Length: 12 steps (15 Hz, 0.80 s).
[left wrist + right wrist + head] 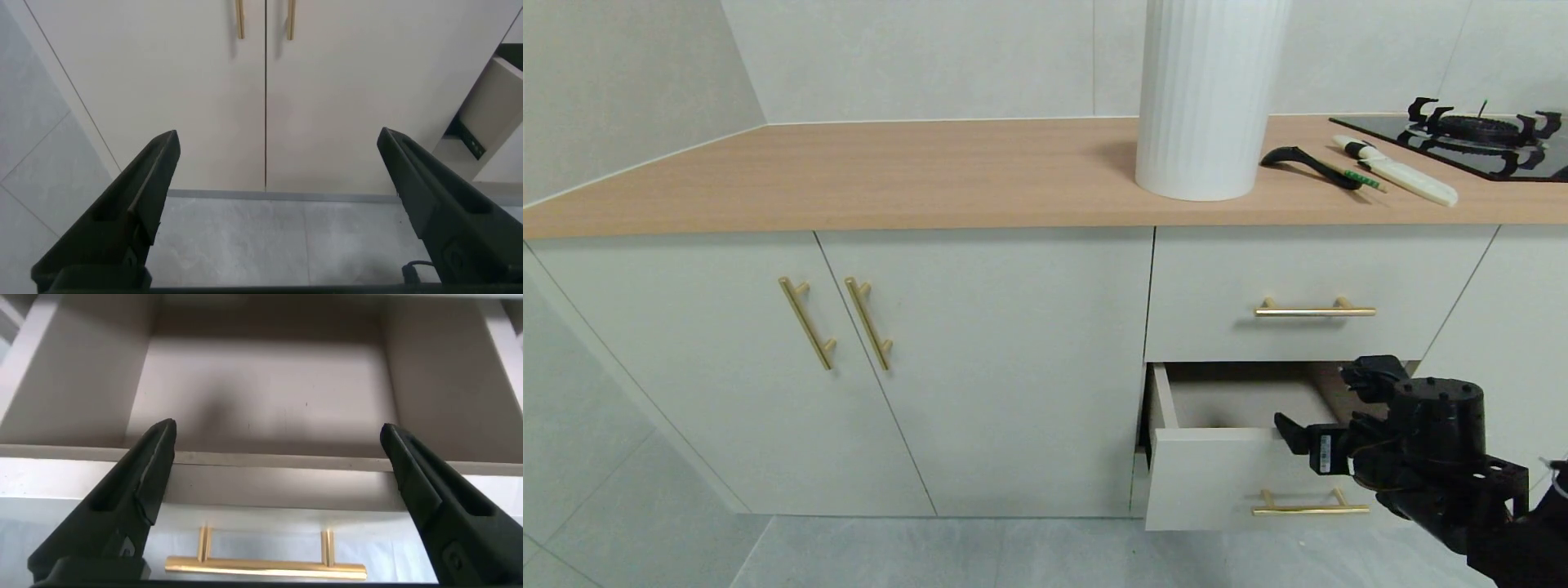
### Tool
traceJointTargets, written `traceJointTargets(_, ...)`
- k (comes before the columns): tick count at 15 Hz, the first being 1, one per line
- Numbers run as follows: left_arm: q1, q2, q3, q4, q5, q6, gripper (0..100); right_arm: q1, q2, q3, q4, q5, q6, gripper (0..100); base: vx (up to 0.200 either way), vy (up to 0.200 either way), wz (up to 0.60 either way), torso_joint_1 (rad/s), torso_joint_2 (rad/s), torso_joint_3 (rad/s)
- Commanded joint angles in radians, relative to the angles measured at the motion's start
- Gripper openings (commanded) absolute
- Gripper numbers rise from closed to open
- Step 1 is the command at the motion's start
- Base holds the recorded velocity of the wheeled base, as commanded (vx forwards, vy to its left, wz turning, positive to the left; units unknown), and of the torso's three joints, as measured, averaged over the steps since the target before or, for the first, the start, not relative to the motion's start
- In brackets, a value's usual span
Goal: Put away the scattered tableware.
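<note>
Much of the tall white ribbed cylinder (1207, 106) is cut off at the top of the head view, and the black glass hob (1462, 143) runs off the right edge. Just to the right of the cylinder lie the scattered pieces: a black curved-handled utensil (1308, 164), a long white utensil with a dark band (1401, 172), and a thin green stick (1360, 177) between them, partly tucked under the black one. What kind each piece is, I cannot make out.

All of this sits on a long wood-grain countertop (890, 175) that meets pale tiled walls (915, 57) in a corner on the left. Below it are off-white cabinet fronts, and below those a grey tiled floor (931, 555).

Counting up: three utensils, one cylinder, one hob, two cupboard doors (686, 367), two drawers and four gold bar handles (806, 322). The upper drawer (1217, 294) is closed. The lower open drawer (1217, 478) is pulled out.

The black right gripper (1319, 404) hangs just in front of the open drawer with its jaws spread wide, and its wrist view looks into the pale inside (270, 400). The black left gripper (278, 143) sits low before the cupboard doors, above the floor, jaws likewise wide apart
</note>
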State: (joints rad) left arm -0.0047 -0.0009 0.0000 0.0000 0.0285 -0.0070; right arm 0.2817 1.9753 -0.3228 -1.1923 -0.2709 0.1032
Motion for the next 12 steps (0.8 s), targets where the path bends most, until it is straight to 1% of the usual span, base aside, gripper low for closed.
traceJointTargets(1, 0.000, 0.001, 0.000, 0.000, 0.001, -0.001, 100, 0.001, -0.064, -0.004, 0.045, -0.001, -0.003, 100, 0.000, 0.000, 0.00, 0.000, 0.00, 0.000)
traceJointTargets(2, 0.000, 0.001, 0.000, 0.000, 0.001, -0.001, 100, 0.008, -0.079, -0.007, 0.089, 0.001, -0.003, 100, 0.000, 0.000, 0.00, 0.000, 0.00, 0.000)
traceJointTargets(4, 0.000, 0.001, 0.000, 0.000, 0.001, -0.001, 100, 0.014, -0.096, -0.004, 0.129, 0.015, -0.003, 100, 0.000, 0.000, 0.00, 0.000, 0.00, 0.000)
traceJointTargets(8, 0.000, 0.001, 0.000, 0.000, 0.001, -0.001, 100, 0.017, -0.148, -0.016, 0.260, 0.041, -0.003, 100, 0.000, 0.000, 0.00, 0.000, 0.00, 0.000)
traceJointTargets(9, 0.000, 0.001, 0.000, 0.000, 0.001, -0.001, 100, 0.020, -0.179, -0.025, 0.339, 0.053, -0.003, 100, 0.000, 0.000, 0.00, 0.000, 0.00, 0.000)
traceJointTargets(12, 0.000, 0.001, 0.000, 0.000, 0.001, 0.001, 100, 0.028, -0.231, -0.061, 0.502, 0.065, -0.003, 100, 0.000, 0.000, 0.00, 0.000, 0.00, 0.000)
